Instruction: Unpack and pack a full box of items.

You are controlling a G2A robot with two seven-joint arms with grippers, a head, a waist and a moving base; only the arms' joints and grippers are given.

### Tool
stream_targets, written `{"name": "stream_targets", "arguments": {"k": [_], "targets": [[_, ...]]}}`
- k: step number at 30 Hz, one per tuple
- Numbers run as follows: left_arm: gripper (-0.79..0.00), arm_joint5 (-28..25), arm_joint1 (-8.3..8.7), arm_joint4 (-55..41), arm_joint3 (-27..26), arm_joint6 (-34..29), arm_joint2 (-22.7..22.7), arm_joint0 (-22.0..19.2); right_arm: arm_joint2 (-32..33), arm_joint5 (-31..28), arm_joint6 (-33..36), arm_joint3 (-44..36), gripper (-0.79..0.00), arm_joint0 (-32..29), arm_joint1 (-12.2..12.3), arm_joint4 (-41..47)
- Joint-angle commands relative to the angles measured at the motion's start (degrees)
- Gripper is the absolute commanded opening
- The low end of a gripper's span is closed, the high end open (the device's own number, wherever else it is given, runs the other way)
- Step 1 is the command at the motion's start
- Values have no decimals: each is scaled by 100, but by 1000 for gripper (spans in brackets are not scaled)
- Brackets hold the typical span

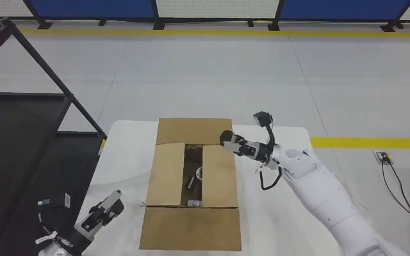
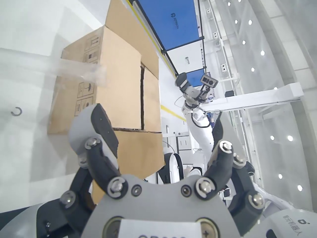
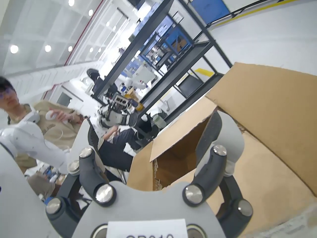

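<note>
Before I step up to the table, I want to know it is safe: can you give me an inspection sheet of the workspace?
Surface: white table, carrying the box.
Job's things: cardboard box with its top flaps open; dark items lie inside.
Clutter: a small open ring on the table beside the box.
Grippers: left gripper open and empty, near the table's corner; right gripper open and empty, at the edge of a side flap.
Cables: a black cable loops at the right arm; a floor cable runs from a socket.
Surroundings: black rack beside the table; blue panels behind.
</note>
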Motion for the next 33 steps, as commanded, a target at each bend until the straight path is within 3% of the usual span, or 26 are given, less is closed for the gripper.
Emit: {"name": "stream_targets", "arguments": {"k": [1,5,12,18,26,33], "targets": [[0,127,16,85,208,-56,97,-154,-13,197,-292,291,0,131,-47,-257],[0,106,68,213,638,-492,170,-340,-113,661,-841,913,0,437,-195,-753],[0,-254,147,255,1094,-1249,189,-365,-359,1339,-1073,1894,0,840,-515,-1040],[0,-466,200,244,1216,-1760,331,-359,-529,1403,-1437,2417,0,924,-816,-1234],[0,-591,249,320,1237,-2001,552,-337,-515,1243,-1144,2868,0,905,-1139,-915],[0,-603,281,358,1213,-2009,750,-353,-300,830,-308,3092,0,906,-1282,-298]]}}
